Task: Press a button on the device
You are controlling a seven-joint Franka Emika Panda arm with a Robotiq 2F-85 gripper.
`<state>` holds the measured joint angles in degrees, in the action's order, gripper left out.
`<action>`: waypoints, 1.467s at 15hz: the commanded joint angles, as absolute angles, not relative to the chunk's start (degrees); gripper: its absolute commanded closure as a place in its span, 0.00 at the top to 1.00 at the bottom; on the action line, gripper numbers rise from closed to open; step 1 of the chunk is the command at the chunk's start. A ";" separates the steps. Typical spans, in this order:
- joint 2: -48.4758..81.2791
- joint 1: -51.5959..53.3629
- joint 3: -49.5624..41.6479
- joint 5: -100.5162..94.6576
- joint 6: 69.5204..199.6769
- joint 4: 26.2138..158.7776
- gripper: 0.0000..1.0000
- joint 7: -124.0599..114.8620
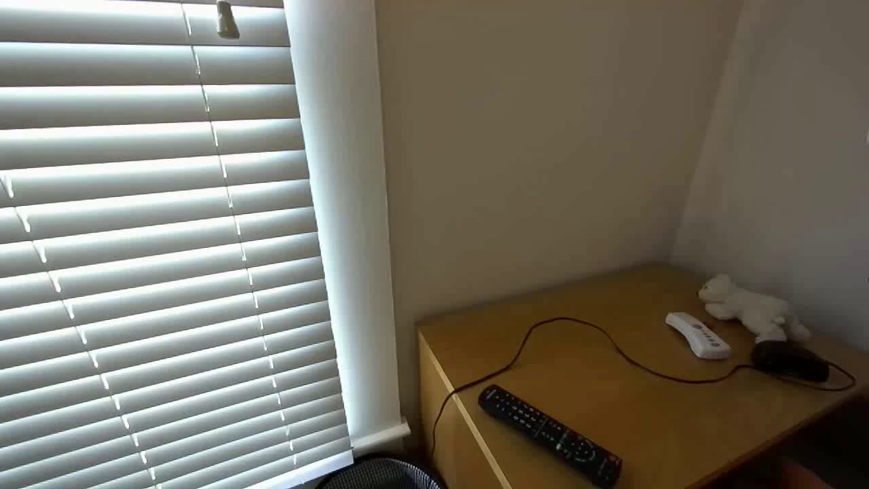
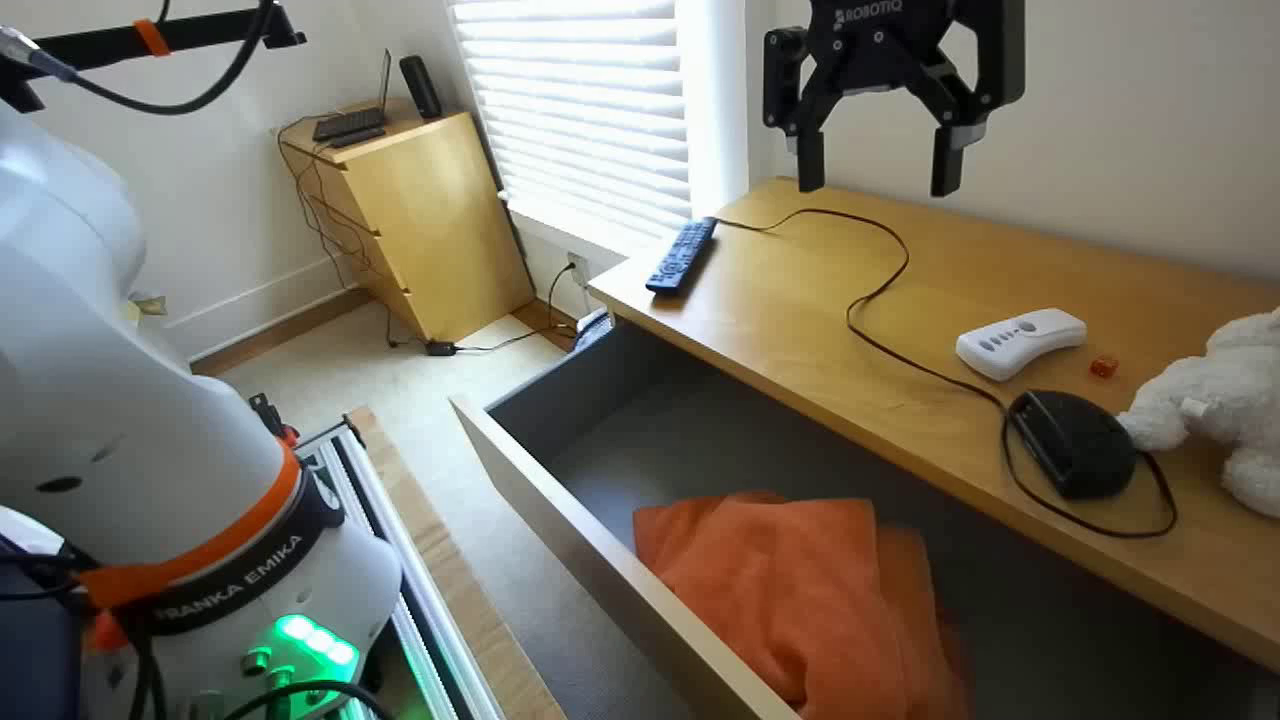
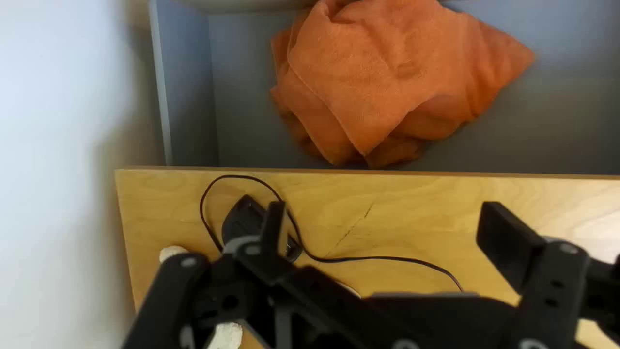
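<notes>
On the wooden bench (image 2: 990, 270), the black corded device (image 2: 1080, 445) is lying beside the white plush toy (image 2: 1245, 385). My pincer (image 2: 879, 180) is hanging spread, empty; I am expecting light, slippery plastic, best held across its sides.

A home at the far end of my link.
I can tell from the slatted blinds (image 1: 156, 248) (daylight glowing through), the wooden dresser (image 2: 780, 290) with its drawer (image 2: 600, 560) out and an orange cloth (image 2: 760, 590) inside, and, on its top, a white plush toy (image 1: 753, 309) and a long remote control (image 1: 550, 435). Another chest of drawers (image 2: 440, 230) stands farther off, carrying what looks like a laptop (image 2: 348, 124), too small for me to be certain.
</notes>
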<state>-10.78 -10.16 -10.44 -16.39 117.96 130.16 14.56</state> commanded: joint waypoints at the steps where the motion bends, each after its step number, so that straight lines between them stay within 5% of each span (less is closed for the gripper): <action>1: -10.78 -10.02 -10.55 -16.40 117.85 130.08 1.00 14.54; 15: -10.78 -10.02 -10.56 -16.40 117.85 130.08 1.00 14.54; 22: 1.32 -9.83 -11.68 -1.53 129.74 125.42 1.00 16.91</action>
